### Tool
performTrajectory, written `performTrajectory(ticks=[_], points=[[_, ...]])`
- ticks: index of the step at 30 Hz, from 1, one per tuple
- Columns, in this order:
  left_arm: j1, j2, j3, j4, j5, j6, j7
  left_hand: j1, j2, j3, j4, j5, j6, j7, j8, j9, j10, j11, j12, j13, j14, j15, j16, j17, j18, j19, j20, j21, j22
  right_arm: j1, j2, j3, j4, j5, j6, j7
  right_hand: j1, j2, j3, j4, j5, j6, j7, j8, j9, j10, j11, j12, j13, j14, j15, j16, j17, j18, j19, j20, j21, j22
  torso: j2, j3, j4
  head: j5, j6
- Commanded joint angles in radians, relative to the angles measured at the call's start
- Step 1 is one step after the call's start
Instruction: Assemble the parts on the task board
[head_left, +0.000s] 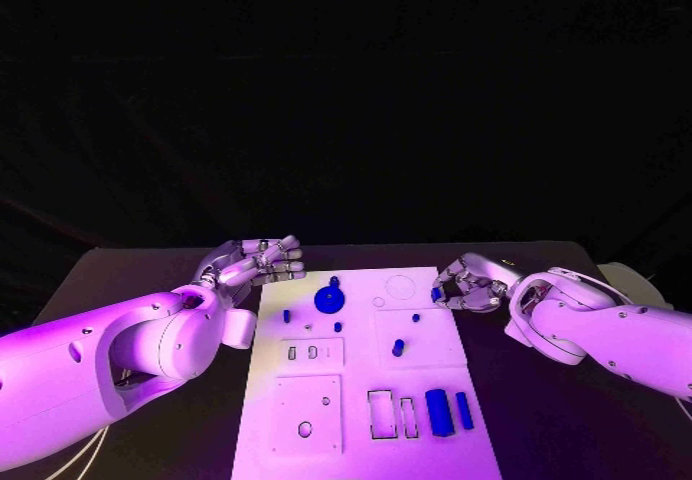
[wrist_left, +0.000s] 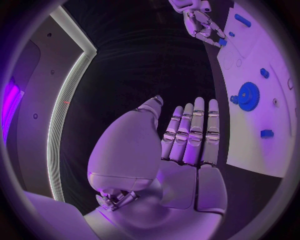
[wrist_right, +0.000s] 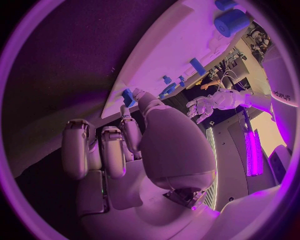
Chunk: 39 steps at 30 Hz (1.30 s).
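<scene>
The right hand (head_left: 469, 290) is pinching a small blue part (wrist_right: 128, 96) between its thumb and a finger, right at the right edge of the white task board (head_left: 361, 420). Its other fingers are curling in beside it. The left hand (head_left: 260, 262) is holding nothing. Its fingers are straight and close together, and it is waiting just past the far left corner of the board, above the black table (head_left: 130, 275).

On the board, a blue gear (head_left: 330, 298) is sitting near the far end. Two long blue blocks (head_left: 449, 411) are lying near the close end, next to some empty slots. A few small blue pegs (head_left: 398, 347) are standing in the middle.

The step now looks like moving the small part to its own hole. To do it well, the right hand should be keeping a soft but sure pinch, so the part is not slipping. It should be lifting the part clear of the edge, holding it straight over the matching hole, and then going down slowly. The left hand should be staying out of the way.

Some small writing is showing on the robot's body in the right wrist view, but it is too tiny to read for sure.
</scene>
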Motion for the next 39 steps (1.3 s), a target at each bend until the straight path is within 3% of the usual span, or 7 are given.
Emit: performTrajectory(ticks=[1,20,32,39], points=[[0.001,0.002,0.001,0.001,0.001,0.019,0.003,0.003,0.009,0.0,-0.006,0.001,0.001,0.003,-0.006,0.001,-0.002,-0.001,-0.003,0.0,0.001,0.003,-0.005,0.002,0.012,-0.002,0.005,-0.004,-0.001,-0.001,0.006,0.0,-0.007,-0.003,0.0,0.005,0.004,0.005,0.005,-0.001,0.001,0.009,0.002,0.005,0.0,0.011,-0.001,0.006,0.029,0.096,-0.002,0.006,0.227,-0.002,0.007,0.001,0.005,0.067,-0.001,0.0,-0.0001,0.002,-0.002],[0.001,0.001,0.001,0.002,0.001,0.02,-0.002,0.003,0.009,0.0,-0.006,0.001,0.001,0.003,-0.006,0.001,-0.002,-0.001,-0.003,0.0,0.001,0.003,-0.005,0.002,0.012,-0.002,0.005,-0.004,-0.001,-0.001,0.029,0.0,-0.039,-0.002,0.018,-0.004,0.009,0.017,0.014,-0.004,-0.001,0.026,-0.002,0.012,0.002,0.022,-0.005,0.019,0.04,0.097,-0.004,0.008,0.232,-0.004,0.011,-0.001,0.01,0.074,-0.001,-0.0005,-0.0006,0.003,-0.006],[0.001,0.001,0.001,0.006,0.001,0.021,-0.005,0.003,0.011,0.0,-0.006,0.001,0.0,0.003,-0.007,0.0,-0.003,0.0,-0.003,0.0,0.001,0.003,-0.006,0.002,0.012,-0.002,0.005,-0.004,-0.002,-0.001,0.033,0.0,-0.048,-0.002,0.021,-0.01,0.006,0.027,0.019,-0.007,-0.005,0.065,-0.017,0.034,0.01,0.031,-0.017,0.03,0.05,0.097,-0.013,0.008,0.233,-0.004,0.013,-0.008,0.011,0.078,-0.001,0.0003,-0.0008,0.003,-0.007],[0.001,0.001,0.001,0.004,0.001,0.021,-0.005,0.003,0.011,0.0,-0.006,0.001,0.0,0.003,-0.007,0.0,-0.003,0.0,-0.003,0.0,0.001,0.003,-0.006,0.002,0.012,-0.002,0.005,-0.004,-0.002,-0.001,0.035,0.0,-0.042,-0.002,0.006,-0.007,-0.013,0.016,0.007,-0.001,-0.023,0.049,-0.014,0.027,0.006,0.025,-0.015,0.023,0.044,0.097,-0.014,0.008,0.234,-0.004,0.012,-0.011,0.008,0.076,-0.001,0.0005,0.0,0.002,-0.007]])
